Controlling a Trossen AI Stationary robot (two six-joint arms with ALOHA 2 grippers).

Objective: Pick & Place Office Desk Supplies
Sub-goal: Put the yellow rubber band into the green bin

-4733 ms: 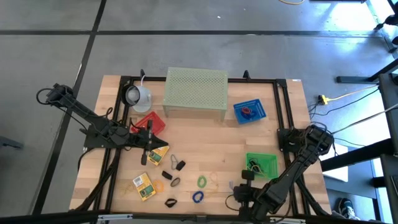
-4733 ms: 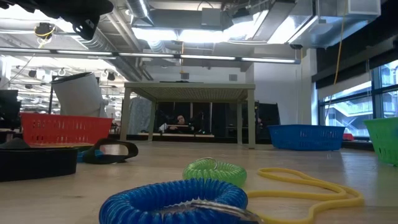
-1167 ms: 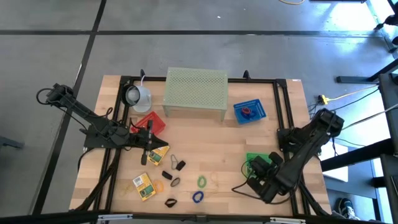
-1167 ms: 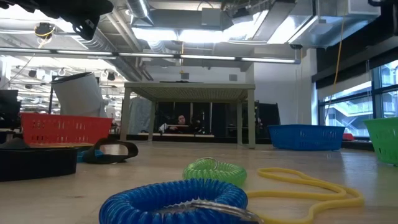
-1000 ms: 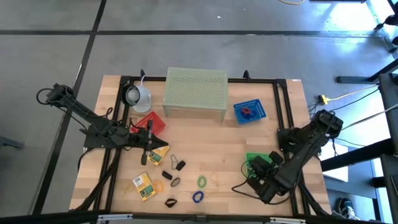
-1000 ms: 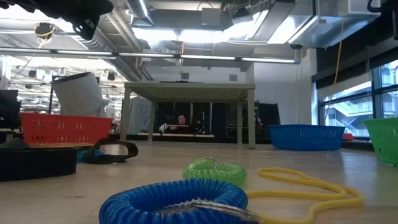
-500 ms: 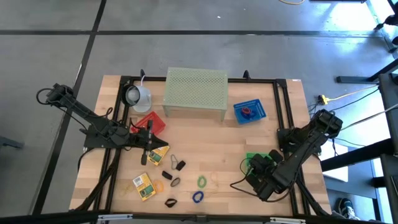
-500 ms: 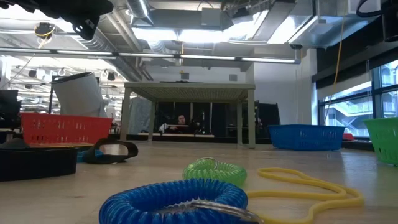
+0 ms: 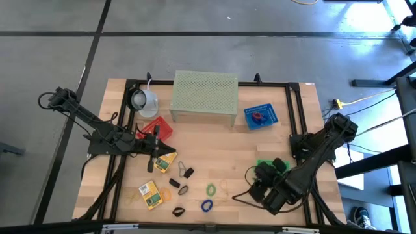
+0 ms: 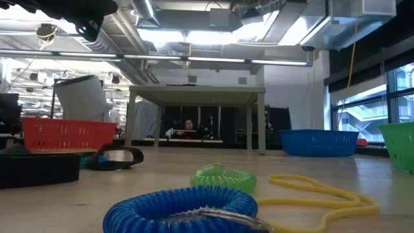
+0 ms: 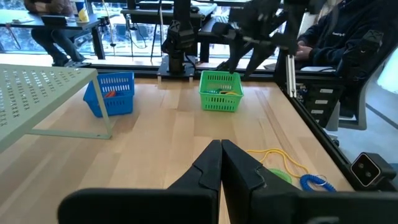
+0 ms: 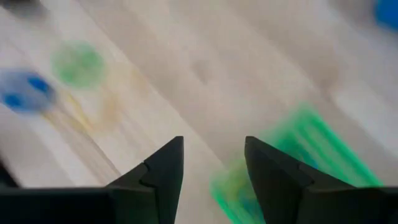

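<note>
Loose office desk supplies lie on the wooden table near its front edge: a green loop (image 9: 210,190) (image 10: 223,178), a blue loop (image 9: 207,205) (image 10: 181,208), a yellow band (image 9: 225,188), black clips (image 9: 188,173) and yellow packets (image 9: 149,194). My right gripper (image 9: 255,181) (image 12: 211,168) hangs open, with nothing between its fingers, above the table. It is at the left side of the green basket (image 9: 272,166), pointing steeply down. My left gripper (image 9: 162,148) (image 11: 221,168) waits shut above the table's left part, holding nothing.
A pale green perforated stand (image 9: 204,96) stands at the back middle. A blue basket (image 9: 261,116) is to its right, and a red basket (image 9: 156,128) and a white cup (image 9: 143,101) to its left. Bare wood lies between the stand and the loose items.
My right gripper has risen from over the green basket and shifted a little toward the table's back edge, tipping as it went. The left arm and the loose items have kept still.
</note>
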